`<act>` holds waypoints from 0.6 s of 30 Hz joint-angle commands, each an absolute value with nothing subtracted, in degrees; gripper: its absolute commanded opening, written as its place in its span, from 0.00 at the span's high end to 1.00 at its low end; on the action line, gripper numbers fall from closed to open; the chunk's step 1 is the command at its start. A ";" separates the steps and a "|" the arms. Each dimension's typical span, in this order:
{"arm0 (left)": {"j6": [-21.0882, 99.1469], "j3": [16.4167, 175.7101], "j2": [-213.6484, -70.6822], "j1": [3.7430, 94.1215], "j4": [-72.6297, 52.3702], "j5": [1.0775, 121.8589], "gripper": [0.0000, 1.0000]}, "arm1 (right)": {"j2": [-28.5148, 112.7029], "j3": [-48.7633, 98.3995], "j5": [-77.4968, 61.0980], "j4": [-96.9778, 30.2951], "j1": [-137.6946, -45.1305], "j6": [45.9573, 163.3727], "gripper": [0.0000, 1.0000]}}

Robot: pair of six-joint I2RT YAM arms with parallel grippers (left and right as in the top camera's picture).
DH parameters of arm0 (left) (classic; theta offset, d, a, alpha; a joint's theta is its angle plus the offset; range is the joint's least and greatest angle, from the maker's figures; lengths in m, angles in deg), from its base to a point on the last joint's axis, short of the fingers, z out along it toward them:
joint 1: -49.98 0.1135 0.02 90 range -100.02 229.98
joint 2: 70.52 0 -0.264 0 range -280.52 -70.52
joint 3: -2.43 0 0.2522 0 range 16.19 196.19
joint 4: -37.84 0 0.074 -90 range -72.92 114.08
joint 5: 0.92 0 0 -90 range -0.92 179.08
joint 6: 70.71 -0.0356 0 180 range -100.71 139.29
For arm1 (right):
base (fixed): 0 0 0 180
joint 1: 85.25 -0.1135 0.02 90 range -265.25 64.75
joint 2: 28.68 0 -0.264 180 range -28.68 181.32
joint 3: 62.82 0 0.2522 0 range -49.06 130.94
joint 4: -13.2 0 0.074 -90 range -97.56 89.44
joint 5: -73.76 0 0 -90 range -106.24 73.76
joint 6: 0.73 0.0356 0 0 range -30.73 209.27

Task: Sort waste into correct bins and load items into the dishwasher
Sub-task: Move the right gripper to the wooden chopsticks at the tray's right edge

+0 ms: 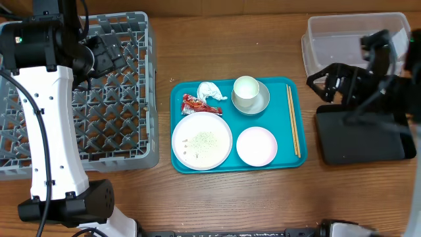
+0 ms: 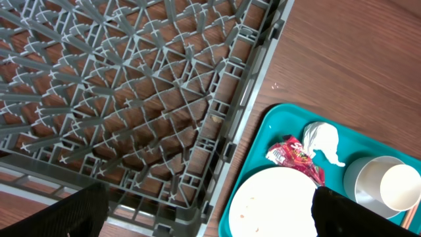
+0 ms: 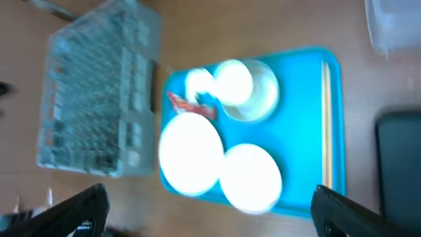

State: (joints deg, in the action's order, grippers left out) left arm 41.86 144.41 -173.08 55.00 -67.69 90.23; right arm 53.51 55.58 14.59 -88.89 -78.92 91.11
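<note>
As nothing is held and everything sits on the tray (image 1: 234,163), sorting looks barely begun. A big plate (image 1: 202,140) and small plate (image 1: 256,145) fill the tray's near half; wrapper (image 1: 196,103), tissue (image 1: 210,91) and cup (image 1: 245,89) its far half. The left gripper (image 1: 108,51), above the rack (image 1: 118,125) left of the tray, and the right gripper (image 1: 320,83), right of it, both gape wide. Next, one should likely drop onto the chopsticks. The right wrist view is blurred; its arm covers part of the black bin (image 1: 368,145).
</note>
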 commanded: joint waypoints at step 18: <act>42.65 144.59 -173.50 55.22 -67.56 90.60 0.00 | 73.47 48.30 -18.16 -89.35 -97.59 104.51 0.00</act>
State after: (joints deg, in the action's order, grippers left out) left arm 41.86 144.39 -173.08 55.00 -67.65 90.23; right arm 74.13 51.80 -8.71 -90.86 -96.28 97.39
